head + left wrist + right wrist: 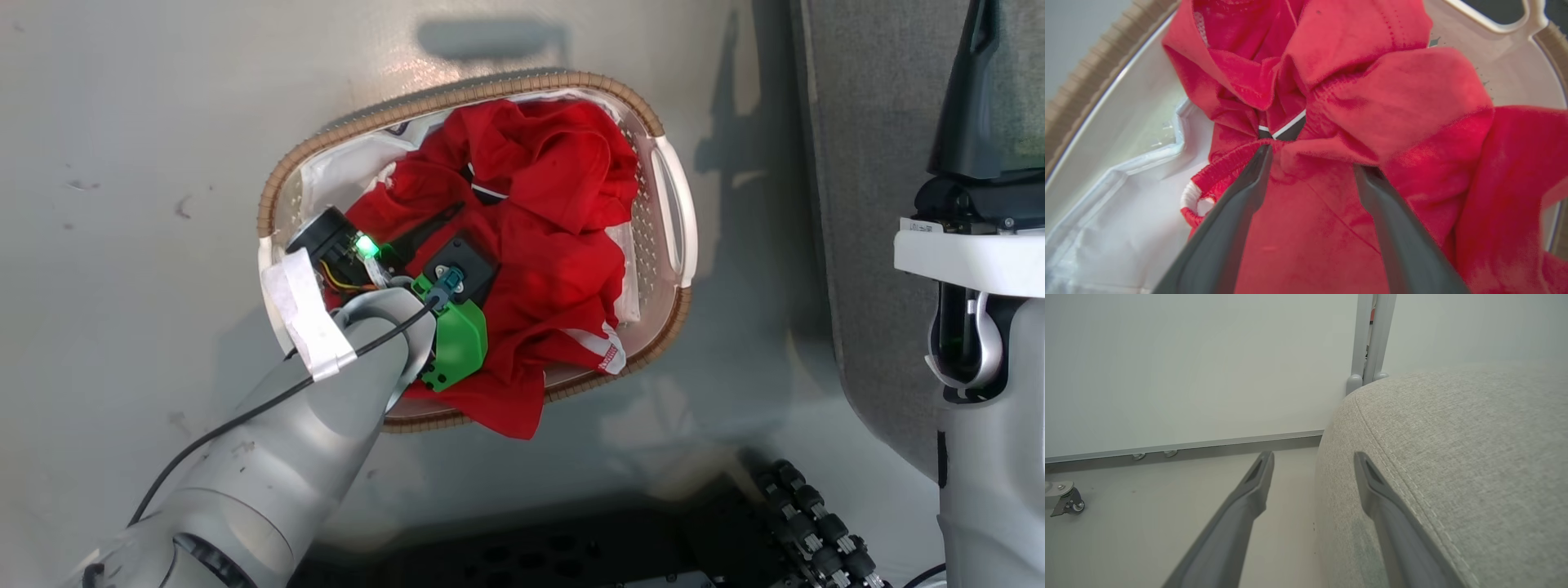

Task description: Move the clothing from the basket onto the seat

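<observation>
1. Left gripper (1312, 159): fingers apart, tips among clothing (1372, 122) folds, nothing clamped.
2. Clothing bunched ahead of and beneath it, inside basket (674, 214).
3. White liner (1106, 228) to its left.
4. Right gripper (1313, 457): fingers apart, empty.
5. Seat (1453, 457) near, ahead and right of it; contact unclear.

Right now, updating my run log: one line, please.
left end effector open on crumpled red clothing; cream perforated basket loaded; right end effector open beside grey woven seat

Soft matt red cloth, that's the clothing (1331, 228), bunched in the basket (645, 220), which is smooth perforated plastic under a rough woven rim. The seat (1474, 457) shows coarse grey woven fabric, and the floor (122, 163) gleams smooth and glossy.
</observation>
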Robot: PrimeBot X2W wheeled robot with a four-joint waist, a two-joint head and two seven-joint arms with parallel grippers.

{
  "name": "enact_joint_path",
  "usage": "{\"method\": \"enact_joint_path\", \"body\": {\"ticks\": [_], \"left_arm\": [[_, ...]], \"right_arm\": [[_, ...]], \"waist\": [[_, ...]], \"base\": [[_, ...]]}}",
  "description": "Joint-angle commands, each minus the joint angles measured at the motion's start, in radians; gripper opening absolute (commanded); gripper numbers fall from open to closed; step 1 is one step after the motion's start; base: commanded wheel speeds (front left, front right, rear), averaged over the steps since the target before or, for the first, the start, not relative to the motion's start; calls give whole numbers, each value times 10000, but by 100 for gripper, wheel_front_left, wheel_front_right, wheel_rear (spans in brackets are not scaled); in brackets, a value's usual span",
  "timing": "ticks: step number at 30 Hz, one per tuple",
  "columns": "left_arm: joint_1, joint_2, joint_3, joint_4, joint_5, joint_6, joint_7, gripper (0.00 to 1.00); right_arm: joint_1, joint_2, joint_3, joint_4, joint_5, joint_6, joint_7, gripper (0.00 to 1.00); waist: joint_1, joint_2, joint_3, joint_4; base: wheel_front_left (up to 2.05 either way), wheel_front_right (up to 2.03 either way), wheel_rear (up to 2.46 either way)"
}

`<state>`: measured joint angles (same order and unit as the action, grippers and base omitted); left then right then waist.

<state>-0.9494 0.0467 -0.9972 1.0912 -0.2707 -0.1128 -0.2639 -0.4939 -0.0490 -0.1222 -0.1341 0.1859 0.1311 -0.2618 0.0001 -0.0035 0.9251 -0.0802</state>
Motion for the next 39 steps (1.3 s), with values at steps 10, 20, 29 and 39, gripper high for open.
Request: {"method": "enact_joint_path", "body": {"ticks": [10,20,29,39], "left_arm": [[-754,65,-539,764,229,-133,-9,100],[-631,64,-2110,468,-830,-194,566,29],[-567,62,-2689,206,-1661,-188,169,0],[136,588,-2020,-1135,-1868,-127,-14,0]], "right_arm": [[-227,-26,301,31,159,-6,-49,100],[-265,-27,343,148,209,-8,-49,100],[-333,-29,140,347,56,-8,-49,100],[21,-28,-65,664,-266,-6,-49,100]], "waist": [[-1,35,485,-250],[-1,35,509,-384],[-1,35,170,-105],[-1,35,-1037,405]], "base": [[0,0,0],[0,0,0],[0,0,0],[0,0,0]]}}
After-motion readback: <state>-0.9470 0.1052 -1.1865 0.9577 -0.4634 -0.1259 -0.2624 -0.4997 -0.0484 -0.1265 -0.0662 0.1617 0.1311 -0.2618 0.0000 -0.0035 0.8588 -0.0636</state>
